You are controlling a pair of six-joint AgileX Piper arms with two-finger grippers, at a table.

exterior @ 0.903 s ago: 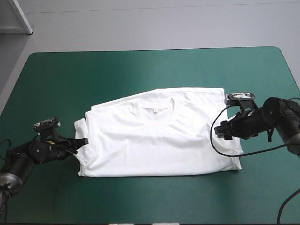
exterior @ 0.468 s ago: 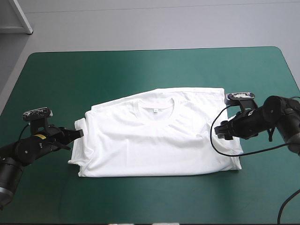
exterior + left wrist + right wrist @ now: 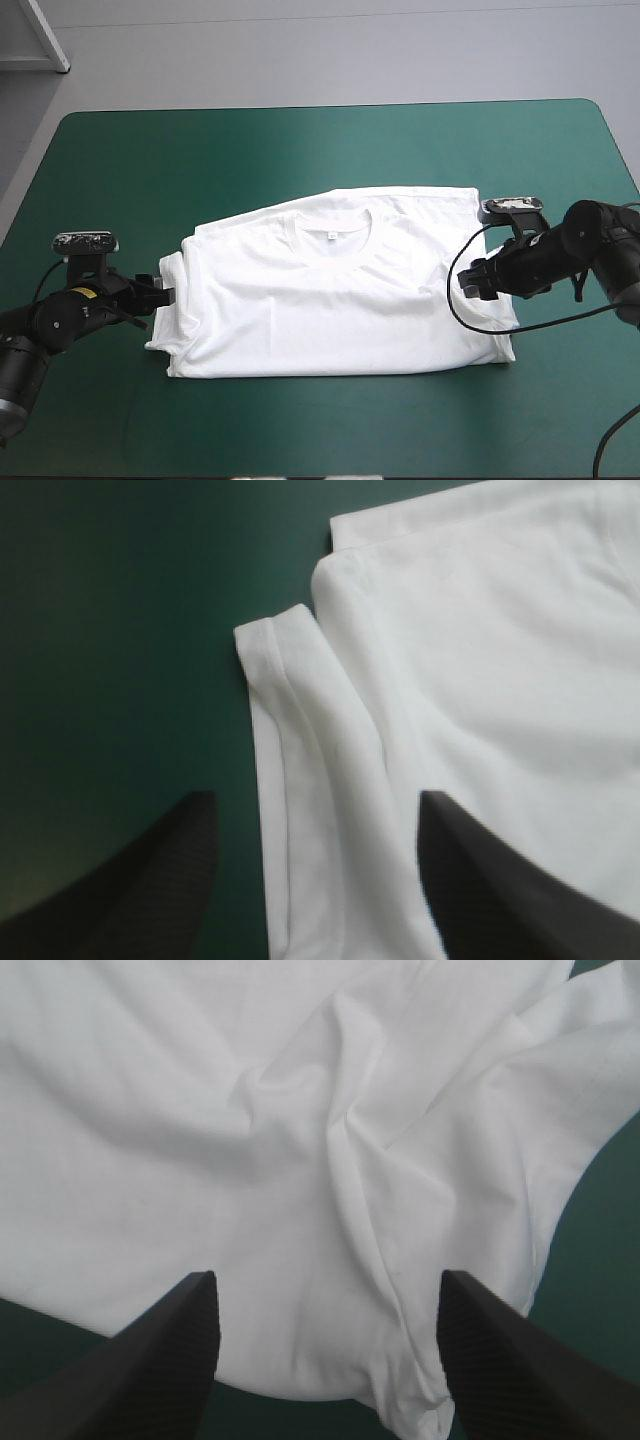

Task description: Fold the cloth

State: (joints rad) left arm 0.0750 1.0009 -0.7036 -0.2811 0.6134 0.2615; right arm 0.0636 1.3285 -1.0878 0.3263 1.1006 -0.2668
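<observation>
T-shirt (image 3: 335,290): flat on the table (image 3: 300,140), near its middle.
Left gripper (image 3: 163,292): at the T-shirt's left edge.
Right gripper (image 3: 468,283): over its right side.

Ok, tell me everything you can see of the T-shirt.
The T-shirt is white, short-sleeved thin cloth, lying flat on the cover, neck toward the far edge with a small label inside. Its right side is creased. The open left tool straddles a sleeve hem; the open right tool is over the creases.
</observation>
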